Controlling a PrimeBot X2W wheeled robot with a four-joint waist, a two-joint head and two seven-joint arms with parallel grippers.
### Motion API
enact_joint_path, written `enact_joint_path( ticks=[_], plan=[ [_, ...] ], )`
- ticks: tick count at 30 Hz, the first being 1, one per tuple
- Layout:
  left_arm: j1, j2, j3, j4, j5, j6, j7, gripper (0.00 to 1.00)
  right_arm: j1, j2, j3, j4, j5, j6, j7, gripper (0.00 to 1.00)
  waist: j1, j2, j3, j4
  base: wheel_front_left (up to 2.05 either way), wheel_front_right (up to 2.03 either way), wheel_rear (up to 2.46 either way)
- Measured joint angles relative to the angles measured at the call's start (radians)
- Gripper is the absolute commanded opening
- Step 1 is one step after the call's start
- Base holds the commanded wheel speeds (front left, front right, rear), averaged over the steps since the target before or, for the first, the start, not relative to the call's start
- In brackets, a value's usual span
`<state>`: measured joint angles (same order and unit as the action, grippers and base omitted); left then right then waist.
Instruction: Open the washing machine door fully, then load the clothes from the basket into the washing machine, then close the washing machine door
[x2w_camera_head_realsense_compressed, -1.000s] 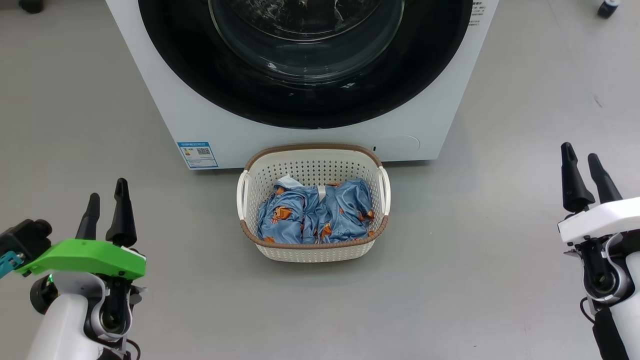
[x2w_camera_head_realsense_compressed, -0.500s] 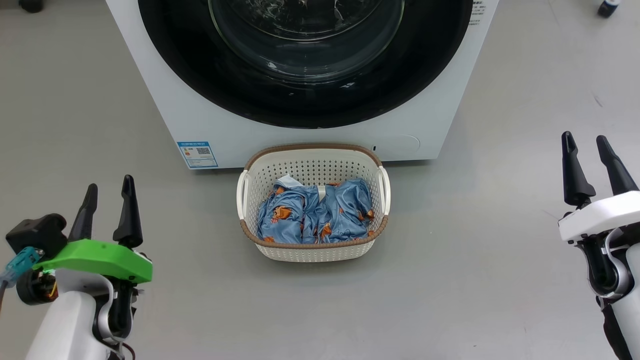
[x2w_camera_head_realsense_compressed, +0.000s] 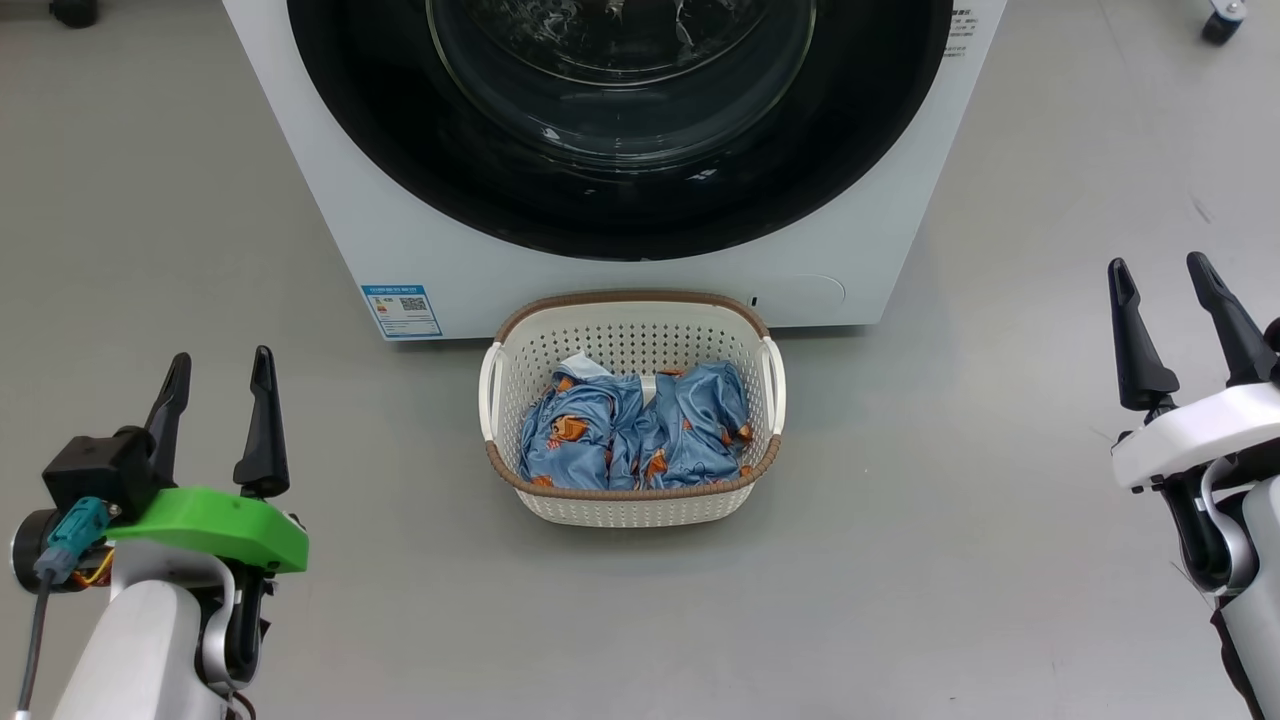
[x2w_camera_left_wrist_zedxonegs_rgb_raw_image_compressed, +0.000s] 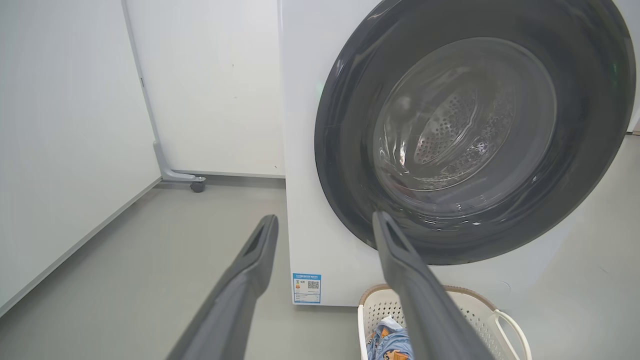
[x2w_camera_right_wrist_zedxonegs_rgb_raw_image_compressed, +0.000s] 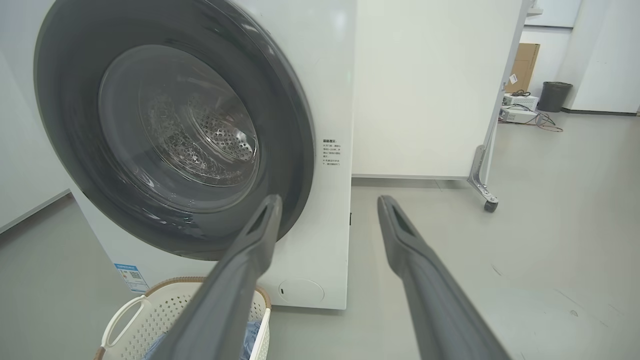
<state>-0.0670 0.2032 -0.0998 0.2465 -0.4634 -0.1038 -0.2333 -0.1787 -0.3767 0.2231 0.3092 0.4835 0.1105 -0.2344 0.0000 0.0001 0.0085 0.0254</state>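
Since a second ago the right jaws have edged forward and the left jaws have turned slightly; both gape empty. Ahead between them the washing machine (x2w_camera_head_realsense_compressed: 450, 285) has its door (x2w_camera_head_realsense_compressed: 400, 150) shut. The basket (x2w_camera_head_realsense_compressed: 630, 510) of clothes (x2w_camera_head_realsense_compressed: 620, 435) sits close under the door, so a low reach could knock it.

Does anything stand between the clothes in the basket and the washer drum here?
Yes: the washing machine door is shut across the opening, covering the drum. The clothes lie in the basket on the floor below it. Nothing visible stands between the open left gripper or right gripper and the door.
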Motion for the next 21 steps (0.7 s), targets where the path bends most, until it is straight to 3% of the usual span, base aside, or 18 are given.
enact_joint_path(
  ticks=[21],
  plan=[
    [0.001, -0.001, 0.001, 0.042, 0.066, -0.001, -0.016, 1.00, 0.000, 0.027, -0.010, 0.080, 0.028, 0.003, -0.018, 1.00, 0.0000, 0.0000, -0.003, 0.003, 0.00, 0.00, 0.00]
  ],
)
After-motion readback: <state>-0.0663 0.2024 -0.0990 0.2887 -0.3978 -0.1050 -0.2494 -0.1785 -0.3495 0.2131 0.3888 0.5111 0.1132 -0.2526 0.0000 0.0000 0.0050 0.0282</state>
